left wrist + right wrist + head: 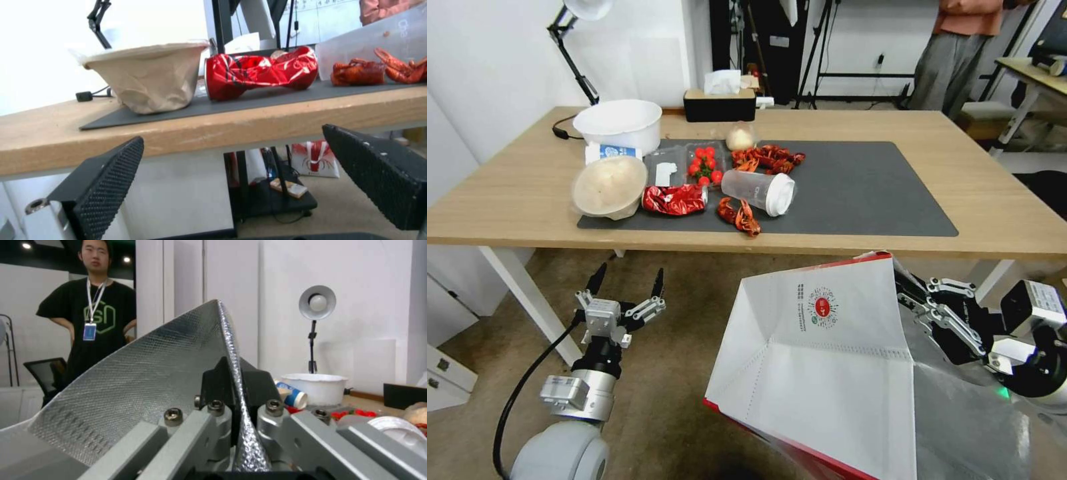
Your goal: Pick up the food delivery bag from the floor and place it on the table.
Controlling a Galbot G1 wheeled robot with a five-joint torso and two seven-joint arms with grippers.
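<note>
Right gripper (pixel 908 288) pinches food delivery bag (pixel 827 360) below cluttered table (pixel 507 200)

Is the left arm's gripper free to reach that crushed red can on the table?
Probably yes: the open left gripper hangs below the table edge, the crushed red can near that edge, unobstructed.

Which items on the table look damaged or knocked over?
On the dark mat, the red can is crushed flat and the clear lidded cup lies on its side. Crayfish shells lie loose.

White, red-trimmed food delivery bag (pixel 827 373), silver lining.
</note>
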